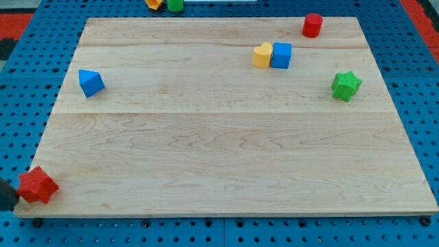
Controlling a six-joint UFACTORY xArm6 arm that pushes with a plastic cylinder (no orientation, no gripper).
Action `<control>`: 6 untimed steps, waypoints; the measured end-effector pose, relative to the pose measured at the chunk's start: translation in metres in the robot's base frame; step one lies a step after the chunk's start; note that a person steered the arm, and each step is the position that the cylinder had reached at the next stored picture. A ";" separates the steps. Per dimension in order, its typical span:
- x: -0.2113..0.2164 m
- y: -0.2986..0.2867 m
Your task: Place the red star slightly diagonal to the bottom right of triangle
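Note:
The red star (pixel 37 185) lies at the bottom left corner of the wooden board (pixel 219 165). The blue triangle (pixel 90 82) lies at the board's left side, well above the star and a little to its right. A dark shape at the view's left edge, right beside the star's left side, looks like my rod; my tip (pixel 8 203) is cut off by the frame edge there.
A yellow heart (pixel 261 55) and a blue cube (pixel 281 55) touch each other at the upper right. A green star (pixel 346 86) lies at the right, a red cylinder (pixel 312 25) at the top right. An orange block (pixel 154 3) and a green block (pixel 175 5) lie off the board's top edge.

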State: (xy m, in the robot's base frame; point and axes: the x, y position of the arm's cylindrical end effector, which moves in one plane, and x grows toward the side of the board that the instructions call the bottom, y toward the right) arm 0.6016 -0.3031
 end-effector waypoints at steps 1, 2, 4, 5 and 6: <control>-0.018 0.016; -0.027 0.084; 0.017 0.078; -0.001 0.114; -0.009 0.127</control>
State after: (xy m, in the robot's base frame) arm 0.5922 -0.1765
